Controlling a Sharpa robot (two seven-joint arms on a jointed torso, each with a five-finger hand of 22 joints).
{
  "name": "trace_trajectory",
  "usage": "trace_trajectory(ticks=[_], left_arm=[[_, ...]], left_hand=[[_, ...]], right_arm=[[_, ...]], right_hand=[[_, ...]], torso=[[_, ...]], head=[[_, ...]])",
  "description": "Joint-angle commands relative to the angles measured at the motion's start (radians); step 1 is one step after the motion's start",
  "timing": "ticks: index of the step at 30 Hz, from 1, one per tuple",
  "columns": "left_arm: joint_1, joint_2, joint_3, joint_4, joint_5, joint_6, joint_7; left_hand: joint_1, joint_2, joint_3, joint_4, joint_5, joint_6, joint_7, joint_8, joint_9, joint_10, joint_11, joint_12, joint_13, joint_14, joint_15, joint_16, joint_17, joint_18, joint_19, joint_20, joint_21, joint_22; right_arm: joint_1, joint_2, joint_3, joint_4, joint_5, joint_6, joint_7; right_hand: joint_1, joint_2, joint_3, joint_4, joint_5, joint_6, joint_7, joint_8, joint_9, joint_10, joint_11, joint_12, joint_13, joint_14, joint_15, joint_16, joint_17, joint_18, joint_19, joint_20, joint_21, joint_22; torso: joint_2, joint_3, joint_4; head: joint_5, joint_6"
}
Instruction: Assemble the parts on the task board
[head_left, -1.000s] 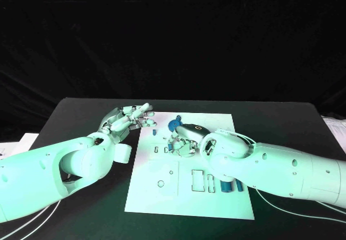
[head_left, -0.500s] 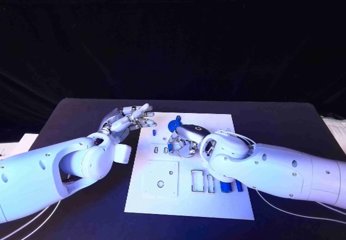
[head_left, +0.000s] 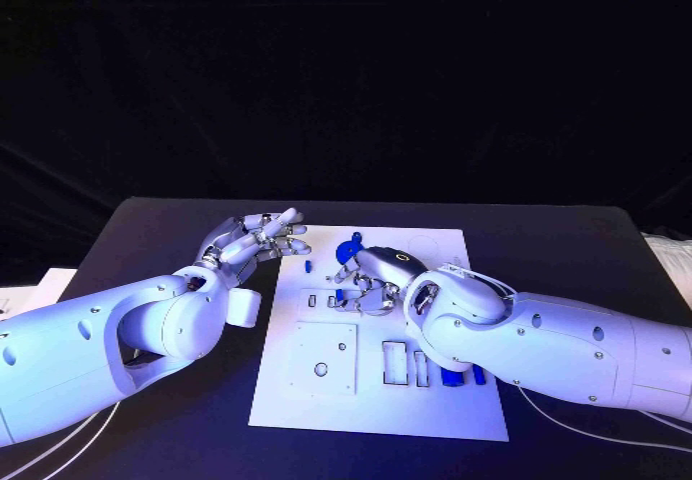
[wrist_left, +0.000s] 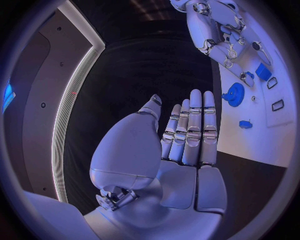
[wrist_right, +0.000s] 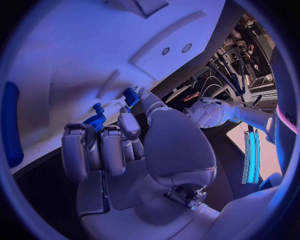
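While lying flat on the black table (head_left: 144, 225), white task board (head_left: 433, 400) bearing blue gear (wrist_left: 235, 94), right hand (head_left: 368, 285) curling over it, grasp unclear, left hand (head_left: 260, 237) hovering beside it, fingers released.

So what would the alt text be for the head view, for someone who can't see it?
Two white robot arms reach over a white task board on a black table. The right hand is bent down over small blue parts near the board's far end, while the left hand hovers beside the board's left edge, fingers apart and holding nothing.
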Motion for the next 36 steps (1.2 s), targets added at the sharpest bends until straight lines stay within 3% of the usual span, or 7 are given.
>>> trace_trajectory(ticks=[1, 8, 13, 18, 24, 29, 36], left_arm=[[0.000, 0.001, 0.000, -0.003, 0.001, 0.013, 0.004], [0.000, 0.002, 0.000, -0.014, -0.064, 0.021, -0.020], [0.000, 0.000, 0.001, -0.015, -0.182, 0.064, -0.129], [0.001, -0.006, 0.001, -0.007, -0.363, 0.104, -0.342], [0.016, -0.005, 0.001, -0.009, -0.621, 0.215, -0.708], [0.042, 0.012, 0.001, -0.030, -0.782, 0.264, -0.866], [0.094, 0.064, 0.001, -0.071, -0.938, 0.350, -0.972]], left_hand=[[0.002, 0.012, 0.000, -0.007, 0.001, 0.003, 0.002, -0.005, -0.001, 0.004, 0.002, -0.007, 0.001, -0.005, -0.002, -0.007, 0.003, 0.002, -0.010, 0.001, -0.003, 0.000], [0.004, 0.012, -0.002, -0.014, 0.001, 0.007, 0.000, -0.008, -0.002, 0.009, -0.001, -0.011, 0.003, 0.020, -0.008, 0.007, 0.019, 0.003, 0.006, -0.003, 0.008, 0.006], [-0.003, 0.006, -0.007, -0.022, 0.005, 0.042, -0.033, -0.003, 0.003, 0.121, -0.047, 0.035, 0.031, 0.213, -0.065, 0.226, 0.156, 0.005, 0.149, -0.060, 0.134, 0.074], [-0.029, -0.007, -0.007, -0.015, 0.004, 0.090, -0.071, 0.007, 0.015, 0.233, -0.087, 0.134, 0.108, 0.295, -0.105, 0.827, 0.710, 0.000, 0.204, -0.103, 0.286, 0.178], [-0.104, 0.003, -0.074, 0.034, 0.000, 0.112, -0.100, 0.087, 0.075, 0.173, -0.109, 0.419, 0.369, 0.306, -0.124, 1.080, 0.957, -0.023, 0.210, -0.124, 0.540, 0.443], [-0.129, 0.007, -0.159, 0.090, 0.003, 0.069, -0.110, 0.179, 0.138, 0.103, -0.110, 0.704, 0.628, 0.349, -0.125, 1.232, 1.131, -0.067, 0.335, -0.126, 0.789, 0.761], [-0.180, 0.051, -0.238, 0.105, -0.001, 0.083, -0.148, 0.349, 0.268, 0.227, -0.157, 1.038, 0.965, 0.382, -0.162, 1.301, 1.223, -0.126, 0.492, -0.155, 1.019, 1.107]], right_arm=[[-0.001, -0.019, 0.000, 0.027, 0.013, -0.055, 0.031], [0.007, -0.083, 0.006, 0.104, 0.038, -0.053, 0.067], [0.037, -0.160, 0.011, 0.176, 0.146, 0.026, 0.174], [0.083, -0.236, 0.015, 0.217, 0.306, 0.043, 0.247], [0.142, -0.320, 0.017, 0.212, 0.475, 0.019, 0.279], [0.159, -0.357, 0.017, 0.194, 0.508, 0.012, 0.286], [0.164, -0.370, 0.017, 0.166, 0.517, 0.002, 0.291]], right_hand=[[0.002, -0.011, -0.007, 0.000, 0.004, -0.006, 0.000, -0.002, 0.001, -0.005, 0.000, -0.007, -0.002, 0.064, 0.006, -0.006, 0.089, 0.017, -0.004, 0.000, -0.007, 0.069], [0.004, -0.012, -0.023, 0.006, 0.013, -0.009, 0.000, 0.001, 0.003, -0.007, 0.000, -0.010, -0.008, 0.064, 0.006, -0.007, 0.088, 0.018, -0.005, 0.000, -0.008, 0.067], [0.003, -0.011, -0.046, 0.018, 0.025, -0.019, 0.002, 0.000, 0.002, -0.012, 0.002, -0.015, -0.015, 0.063, 0.008, -0.012, 0.083, 0.021, -0.016, 0.001, -0.017, 0.052], [0.024, 0.011, -0.050, 0.019, 0.040, 0.000, -0.002, 0.013, 0.008, -0.010, -0.002, -0.009, -0.015, 0.059, 0.005, -0.021, 0.069, 0.024, -0.024, 0.000, -0.024, 0.040], [0.095, 0.065, -0.007, -0.010, 0.079, 0.002, -0.001, 0.016, 0.008, -0.032, -0.004, -0.048, -0.049, 0.052, 0.001, -0.045, 0.035, 0.029, -0.037, -0.005, -0.036, 0.020], [0.095, 0.067, -0.006, -0.010, 0.080, 0.004, -0.001, 0.017, 0.009, -0.030, -0.004, -0.047, -0.049, 0.052, 0.001, -0.047, 0.033, 0.029, -0.037, -0.005, -0.037, 0.020], [0.096, 0.069, -0.001, -0.010, 0.095, 0.007, 0.000, 0.019, 0.009, -0.029, -0.004, -0.049, -0.054, 0.044, 0.001, -0.070, 0.000, 0.034, -0.052, -0.005, -0.049, -0.002]], torso=[[-0.001, 0.0003, -0.0008], [-0.002, 0.0010, -0.0026], [-0.006, 0.0028, -0.0031], [-0.018, 0.0063, -0.0074], [-0.040, 0.0122, -0.0171], [-0.052, 0.0154, -0.0198], [-0.059, 0.0162, -0.0182]], head=[[0.000, 0.000], [-0.001, 0.007], [-0.001, 0.005], [0.004, 0.005], [0.013, -0.001], [0.019, -0.008], [0.023, -0.010]])
